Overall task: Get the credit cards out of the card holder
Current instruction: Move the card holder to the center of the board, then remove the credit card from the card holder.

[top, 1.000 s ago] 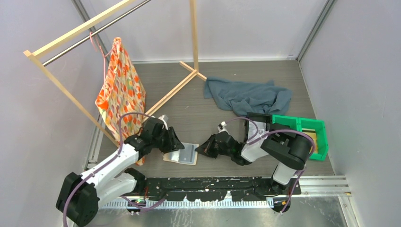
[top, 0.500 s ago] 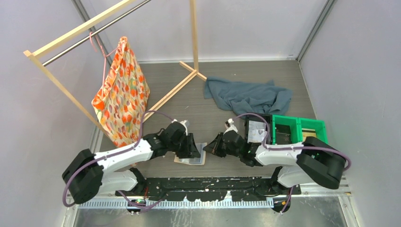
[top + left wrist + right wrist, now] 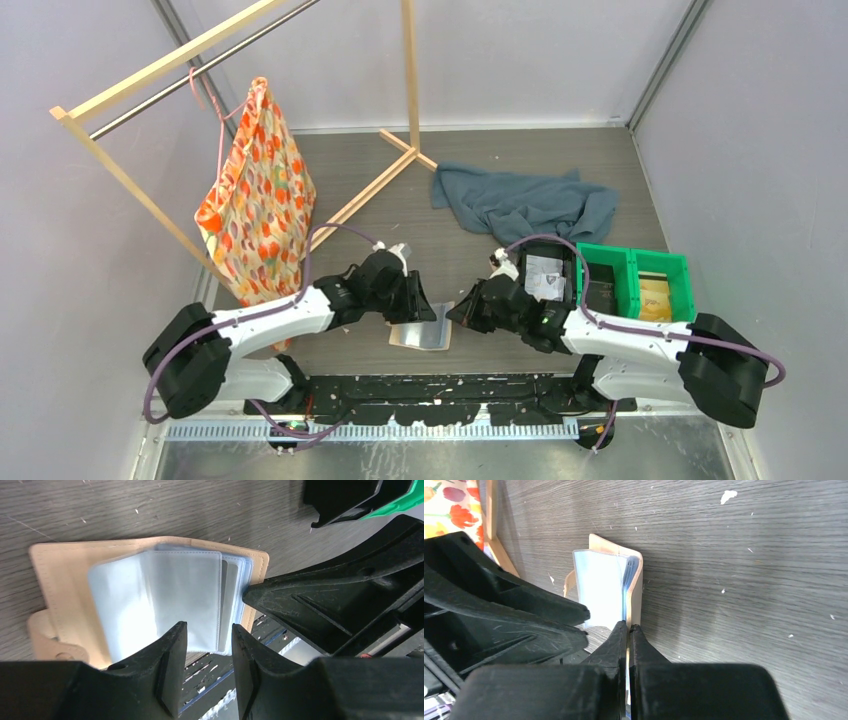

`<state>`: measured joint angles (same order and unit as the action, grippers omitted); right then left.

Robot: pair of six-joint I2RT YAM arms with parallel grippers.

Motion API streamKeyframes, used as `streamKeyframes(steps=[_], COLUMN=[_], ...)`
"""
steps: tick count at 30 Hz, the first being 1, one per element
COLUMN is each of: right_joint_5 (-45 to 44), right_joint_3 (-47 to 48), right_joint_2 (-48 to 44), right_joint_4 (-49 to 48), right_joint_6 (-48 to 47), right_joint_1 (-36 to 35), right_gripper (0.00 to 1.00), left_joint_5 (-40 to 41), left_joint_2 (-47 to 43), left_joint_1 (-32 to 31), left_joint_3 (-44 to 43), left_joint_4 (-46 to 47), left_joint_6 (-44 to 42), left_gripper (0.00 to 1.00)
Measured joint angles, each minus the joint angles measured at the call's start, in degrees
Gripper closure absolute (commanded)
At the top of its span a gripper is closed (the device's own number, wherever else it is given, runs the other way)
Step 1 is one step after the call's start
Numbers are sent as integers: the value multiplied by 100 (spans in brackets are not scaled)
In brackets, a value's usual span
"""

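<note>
card holder (image 3: pixel 424 334) is held open above the table (image 3: pixel 470 250) at 6 o'clock, near the front edge, tan cover down, clear sleeves (image 3: pixel 185 590) fanned on top, side tab at 8 o'clock in the left wrist view

left gripper (image 3: pixel 207 630) sits at the holder's 11 o'clock, jaws about half apart, one finger either side of the loose sleeve edges, nothing visibly clamped. reads as the working hand: it hovers part open over the sleeve stack while the other arm holds the holder

right gripper (image 3: pixel 628 626) sits at the holder's 2 o'clock, fingers fully together, tips clamped on the edge where the cover stands up a bit. a thin closed grip makes sense for holding the holder by its edge. can't tell whether a sleeve or card is also between the pads, too thin to resolve

cards: none out on the table that I can see. a thin grey card edge (image 3: pixel 227 602) shows between the sleeves on the 3 o'clock side, so my read is they're inside the holder and extraction hasn't started

the arms oppose each other across the holder on purpose, I think: one holds the holder, one is free to work at the sleeves, otherwise the light holder slides along with the card

black tray (image 3: pixel 545 275) and green bin (image 3: pixel 655 290) sit at 3 o'clock beside the right arm. likely drop spot, not certain

risk: left tips grab sleeve instead of card and the whole holder comes along
</note>
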<state>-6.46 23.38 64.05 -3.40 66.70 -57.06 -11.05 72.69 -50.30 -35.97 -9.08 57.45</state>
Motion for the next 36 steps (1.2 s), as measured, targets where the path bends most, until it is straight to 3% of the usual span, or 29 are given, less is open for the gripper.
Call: streamKeyframes(steps=[7,13,24,29,36], right_joint_5=[-120,-256,-343,-385,-426], right_joint_3=[885,1930,1725,1714,1711], right_joint_2=[120,914,1119,1054,1005], right_joint_4=[1152,1541,1659,1762,1853], right_joint_6=[-17,-66,-63,-66,-66], right_joint_1=[-70,-184,-186,-186,-186], right_gripper=[99,99,99,99,99], left_joint_5=[603,752,442,809,664], left_joint_2=[-1005,-1764,-1644,-1486,-1191], left_joint_1=[85,717,879,302,-37], left_joint_3=[-138,109,627,398,417], left_joint_4=[-911,-1241,-1329,-1377,-31], left_joint_6=[-229,-348,-411,-363,17], left_gripper=[58,59,60,57,59])
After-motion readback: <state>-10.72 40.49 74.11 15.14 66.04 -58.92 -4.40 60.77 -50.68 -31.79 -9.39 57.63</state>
